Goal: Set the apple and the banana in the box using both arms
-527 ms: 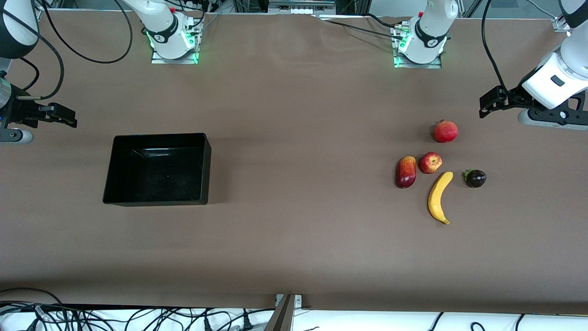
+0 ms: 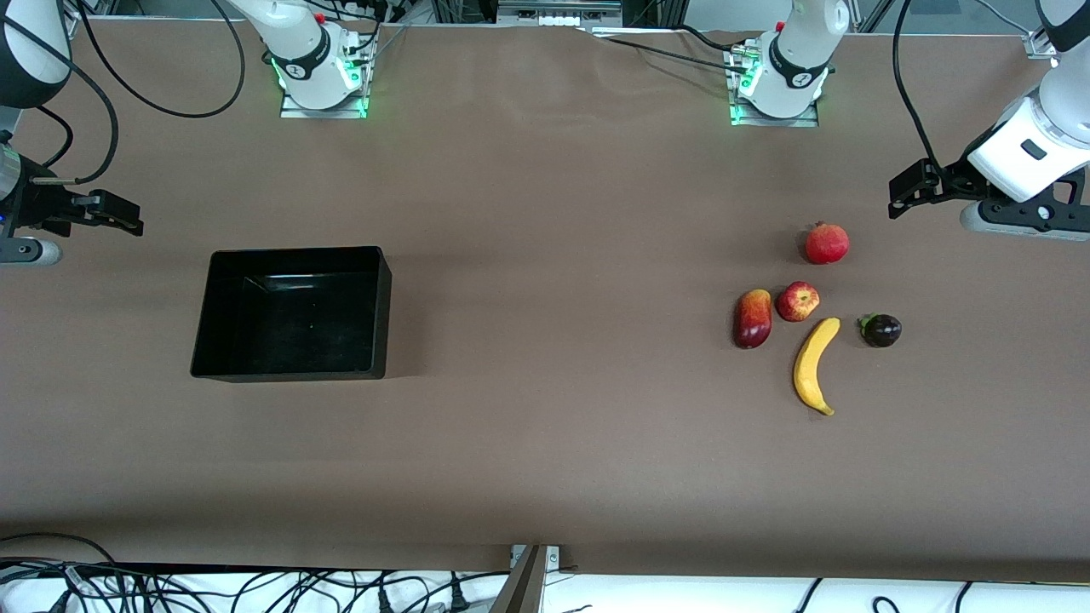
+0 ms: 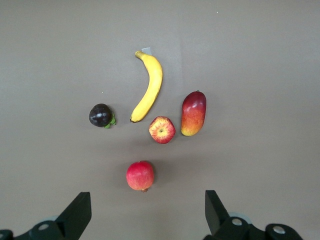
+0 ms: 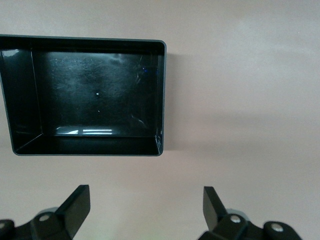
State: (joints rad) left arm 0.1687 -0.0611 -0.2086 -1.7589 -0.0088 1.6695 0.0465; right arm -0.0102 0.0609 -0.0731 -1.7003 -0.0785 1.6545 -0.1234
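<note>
The apple lies on the table toward the left arm's end, beside the banana, which lies nearer to the front camera. In the left wrist view the apple and the banana both lie free on the table. The black box stands empty toward the right arm's end; it also shows in the right wrist view. My left gripper is open and empty, up in the air at the table's end past the fruits. My right gripper is open and empty, up beside the box.
A red-orange mango lies next to the apple. A round red fruit with a crown tip lies farther from the front camera than the apple. A dark purple fruit lies beside the banana. Bare brown table lies between fruits and box.
</note>
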